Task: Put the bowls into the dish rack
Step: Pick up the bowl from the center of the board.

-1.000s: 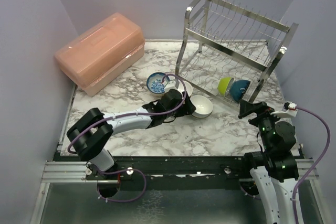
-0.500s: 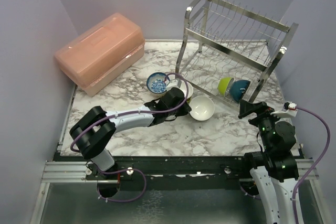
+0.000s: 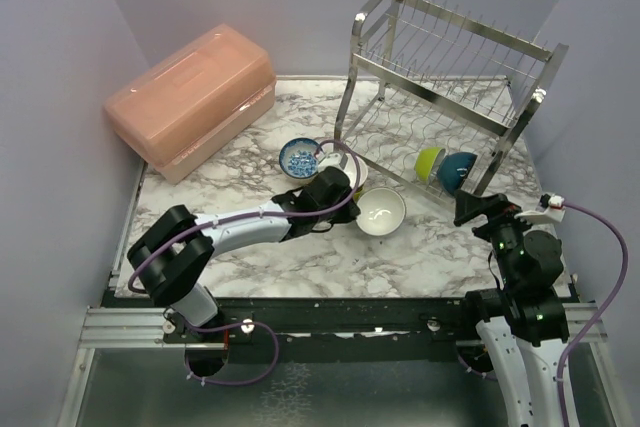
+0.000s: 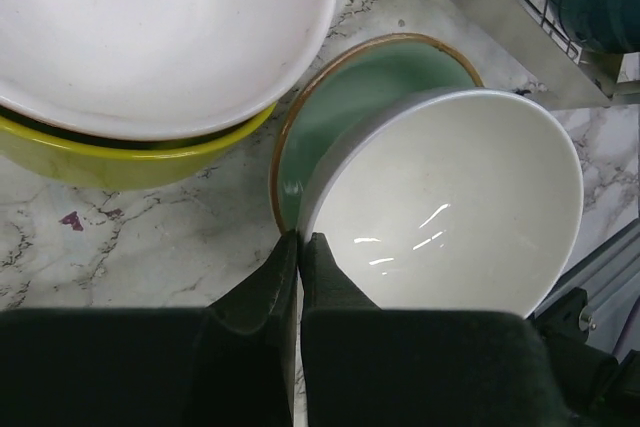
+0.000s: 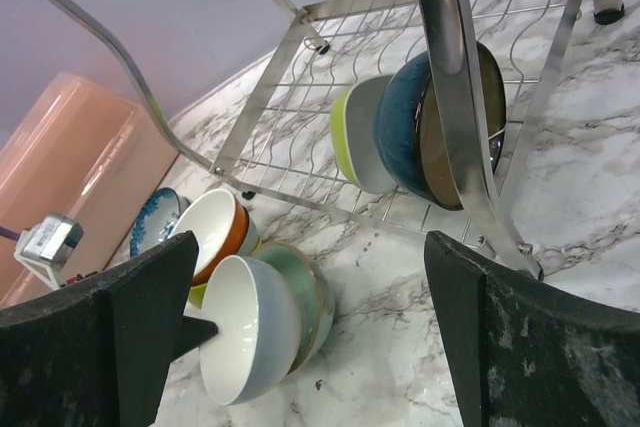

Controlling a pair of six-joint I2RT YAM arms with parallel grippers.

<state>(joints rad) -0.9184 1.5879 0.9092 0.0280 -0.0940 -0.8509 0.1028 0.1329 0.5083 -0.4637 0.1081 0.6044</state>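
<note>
My left gripper is shut on the near rim of a white bowl with a pale grey outside. That bowl is tipped up on edge inside a mint green bowl. In the top view the left gripper sits just left of the white bowl. A white bowl stacked in a lime bowl stands beside them. A blue-and-white bowl is further left. In the dish rack, a lime bowl and a teal bowl stand on edge on the lower shelf. My right gripper hangs open and holds nothing, right of the rack's front leg.
A pink lidded box stands at the back left of the marble table. The rack's thick chrome front tube rises close in front of the right wrist camera. Purple walls close in the back and both sides.
The left gripper has closed on the white bowl's rim, and the bowl has tipped up inside the green one. The right arm has not moved.
</note>
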